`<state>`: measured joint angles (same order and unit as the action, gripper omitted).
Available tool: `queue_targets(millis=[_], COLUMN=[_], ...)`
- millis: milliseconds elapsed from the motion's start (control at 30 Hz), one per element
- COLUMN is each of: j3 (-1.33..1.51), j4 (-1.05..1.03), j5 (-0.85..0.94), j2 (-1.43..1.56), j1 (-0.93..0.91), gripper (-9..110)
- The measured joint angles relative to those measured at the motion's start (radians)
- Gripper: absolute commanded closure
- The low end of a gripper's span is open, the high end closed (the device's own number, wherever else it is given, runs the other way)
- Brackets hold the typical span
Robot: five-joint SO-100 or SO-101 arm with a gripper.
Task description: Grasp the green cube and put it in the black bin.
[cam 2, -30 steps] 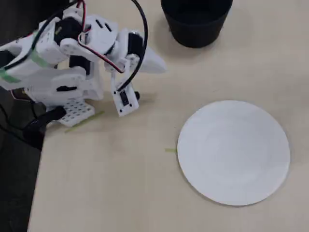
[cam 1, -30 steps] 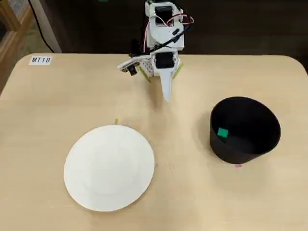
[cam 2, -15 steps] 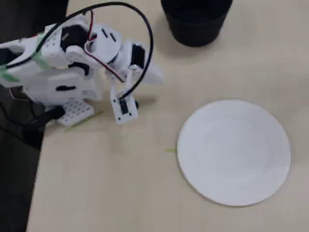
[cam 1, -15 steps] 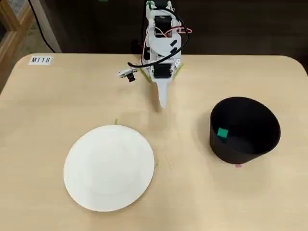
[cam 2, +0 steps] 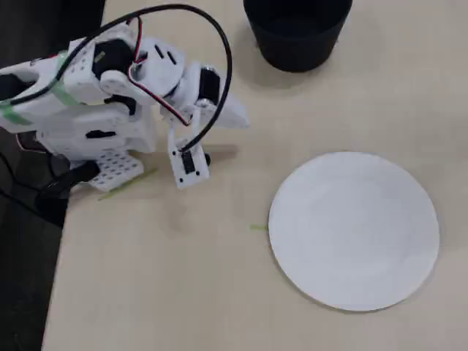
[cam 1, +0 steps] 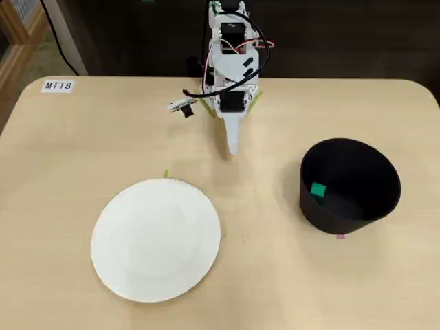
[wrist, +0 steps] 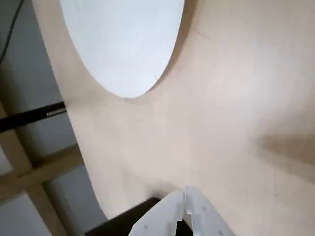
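**Cube sits in the bin, arm folded back**

Fingertips of your gripper (wrist: 186,209) fill the wrist view's bottom edge, pressed together with nothing between them. Above them lies the white plate (wrist: 125,42). In a fixed view, your green cube (cam 1: 317,190) rests inside the black bin (cam 1: 371,206) at right centre, against its left wall, apart from the arm (cam 1: 231,69) at top centre.

Open tan tabletop (cam 1: 275,275) lies between the flat white round plate (cam 1: 157,239) near the front edge and the tall black bin (cam 1: 349,187) toward the right edge.
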<state>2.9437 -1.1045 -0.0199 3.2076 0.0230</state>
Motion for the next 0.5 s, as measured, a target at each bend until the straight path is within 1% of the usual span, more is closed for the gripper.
queue_targets(millis=[500], j3=[0.002], j4=[0.006], j5=[0.000], j2=[0.000], j1=[0.000], gripper=[102])
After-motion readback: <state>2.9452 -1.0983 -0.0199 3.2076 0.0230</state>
